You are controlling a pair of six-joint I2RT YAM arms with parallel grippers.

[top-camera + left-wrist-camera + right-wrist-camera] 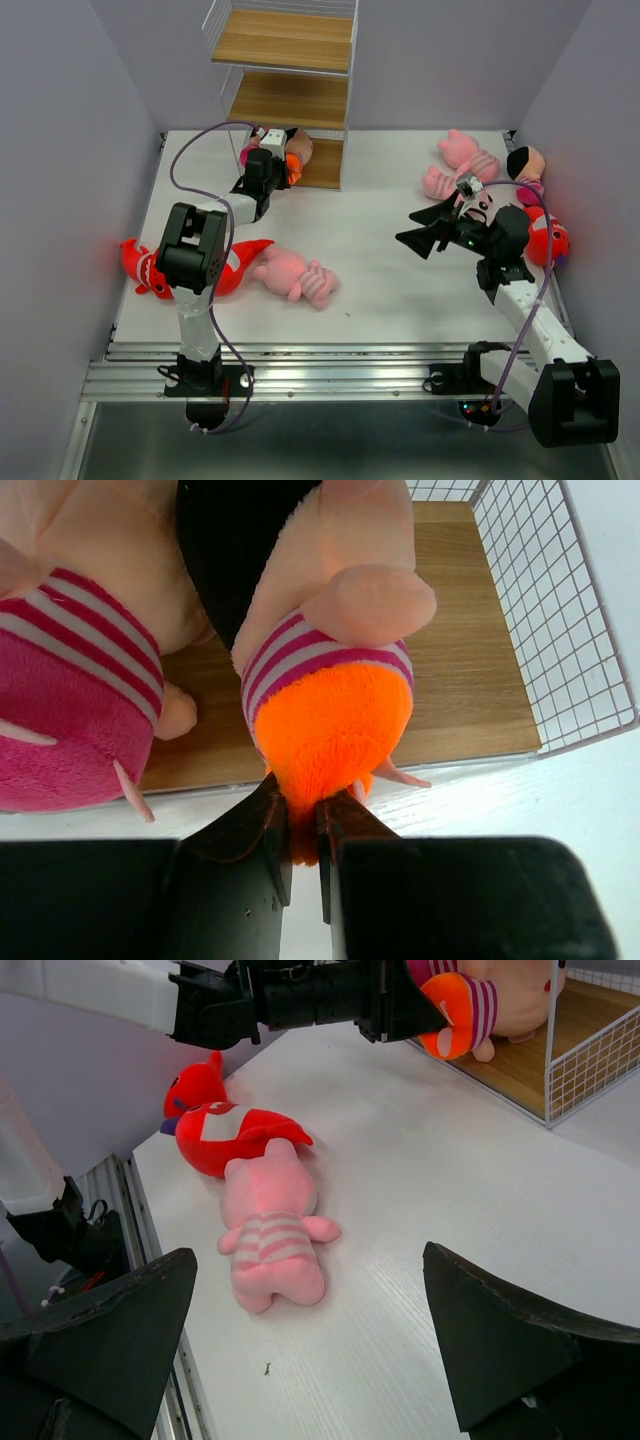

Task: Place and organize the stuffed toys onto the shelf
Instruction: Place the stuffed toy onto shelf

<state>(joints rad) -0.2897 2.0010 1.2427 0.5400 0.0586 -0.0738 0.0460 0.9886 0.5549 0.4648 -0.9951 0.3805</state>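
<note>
Three red sharks (138, 268), three pink striped animals (290, 272), three dark-haired dolls (527, 162) and one shelf (285, 40) at the far side.

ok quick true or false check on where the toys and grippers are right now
1. The right gripper is open and empty. True.
2. The pink toy by the red shark lies on the top shelf board. False: it lies on the table.
3. The left gripper pinches the orange end of the doll. True.
4. That doll is at the middle board. False: it is at the bottom board.
</note>
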